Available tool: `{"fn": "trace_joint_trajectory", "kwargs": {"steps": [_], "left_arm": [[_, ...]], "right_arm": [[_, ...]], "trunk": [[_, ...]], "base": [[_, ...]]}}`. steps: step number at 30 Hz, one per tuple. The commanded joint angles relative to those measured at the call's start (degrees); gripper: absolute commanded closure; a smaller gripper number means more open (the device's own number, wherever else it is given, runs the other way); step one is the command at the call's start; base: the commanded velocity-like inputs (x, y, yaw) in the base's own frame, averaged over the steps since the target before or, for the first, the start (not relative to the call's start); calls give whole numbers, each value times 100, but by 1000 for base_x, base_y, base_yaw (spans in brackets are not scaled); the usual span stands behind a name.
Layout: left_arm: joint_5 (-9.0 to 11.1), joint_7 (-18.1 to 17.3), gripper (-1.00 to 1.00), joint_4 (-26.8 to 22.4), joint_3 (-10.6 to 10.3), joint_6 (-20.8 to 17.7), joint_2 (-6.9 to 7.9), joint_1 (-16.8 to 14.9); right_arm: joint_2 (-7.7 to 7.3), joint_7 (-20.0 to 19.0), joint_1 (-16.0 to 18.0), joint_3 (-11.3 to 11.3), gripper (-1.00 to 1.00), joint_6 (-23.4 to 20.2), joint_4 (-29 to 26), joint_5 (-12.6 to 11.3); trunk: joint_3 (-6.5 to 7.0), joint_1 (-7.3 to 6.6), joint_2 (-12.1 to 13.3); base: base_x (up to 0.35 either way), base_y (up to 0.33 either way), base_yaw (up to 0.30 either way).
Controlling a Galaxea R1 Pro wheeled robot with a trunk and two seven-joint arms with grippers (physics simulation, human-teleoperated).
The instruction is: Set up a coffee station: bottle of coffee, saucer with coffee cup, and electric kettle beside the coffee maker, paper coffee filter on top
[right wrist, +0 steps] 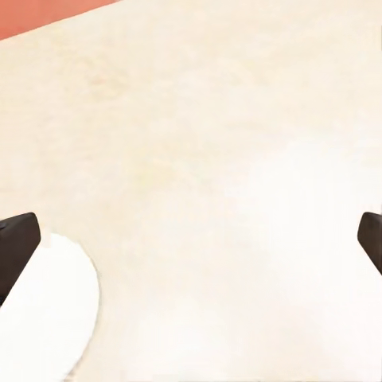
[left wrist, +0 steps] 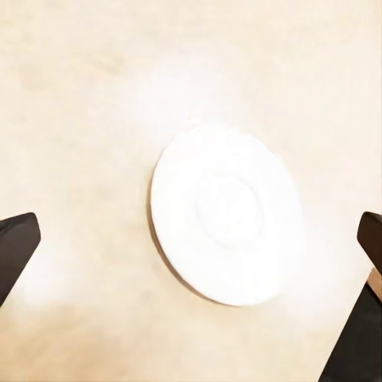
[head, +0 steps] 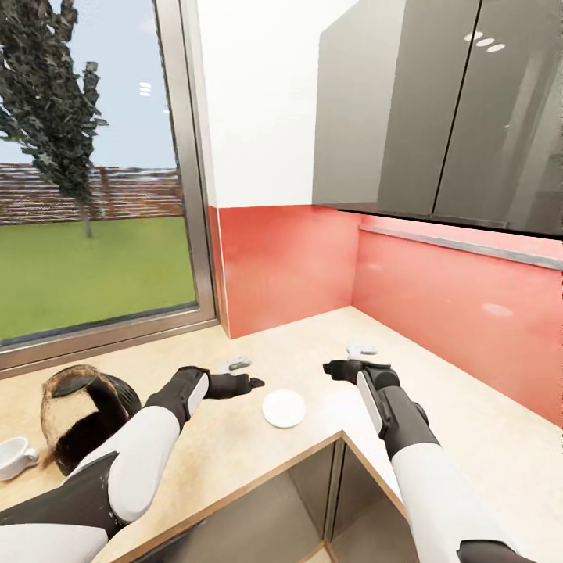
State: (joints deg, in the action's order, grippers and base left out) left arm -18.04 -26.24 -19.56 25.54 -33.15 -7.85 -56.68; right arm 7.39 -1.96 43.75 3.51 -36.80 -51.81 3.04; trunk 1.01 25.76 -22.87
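The white saucer (head: 283, 408) lies flat on the beige kitchen countertop (head: 469, 422), near its inner corner edge. My left gripper (head: 255, 383) hovers open just left of and above it; in the left wrist view the saucer (left wrist: 227, 215) sits between the spread dark fingertips (left wrist: 17, 239). My right gripper (head: 331, 368) is open and empty, to the saucer's right; its wrist view catches the saucer's rim (right wrist: 48, 318). The glass electric kettle (head: 82, 414) stands at the far left, behind my left arm. The white coffee cup (head: 16, 456) is beside it at the picture's edge.
A red backsplash (head: 289, 266) runs behind the counter corner, with grey wall cabinets (head: 438, 109) above on the right and a large window (head: 94, 195) on the left. Grey cabinet fronts (head: 313, 500) drop below the counter's inner corner.
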Motion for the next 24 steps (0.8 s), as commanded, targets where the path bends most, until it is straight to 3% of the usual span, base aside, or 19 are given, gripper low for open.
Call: {"fn": "trace_joint_trajectory", "kwargs": {"steps": [1,2,6,10,18,24], "left_arm": [[-59,-42,-100,-13,49,-34,-4,7],[-57,-199,-100,-19,69,-47,15,111],[-41,-939,-100,1,77,-64,337,270],[-42,-1291,-100,-28,86,-74,460,286],[-36,-1373,-100,-55,99,-86,489,289],[-33,-1375,-100,-38,100,-73,478,289]], "right_arm": [[1,-230,-7,21,-100,-36,-4,43],[-41,-836,-21,26,-100,-56,244,55],[-84,-1365,-24,20,-100,-49,1044,36],[-92,-1996,-24,19,-100,-55,1372,50],[-89,-2265,-24,10,-100,-47,1822,34],[-82,-2291,-24,10,-100,-47,2097,36]], "trunk": [[-3,2,-5],[-3,2,-5],[-3,2,-5],[-3,2,-5],[-3,2,-5],[-3,2,-5]], "base": [[8,5,-38],[2,1,-8],[0,0,-2],[0,0,0],[1,0,0],[195,68,0]]}}
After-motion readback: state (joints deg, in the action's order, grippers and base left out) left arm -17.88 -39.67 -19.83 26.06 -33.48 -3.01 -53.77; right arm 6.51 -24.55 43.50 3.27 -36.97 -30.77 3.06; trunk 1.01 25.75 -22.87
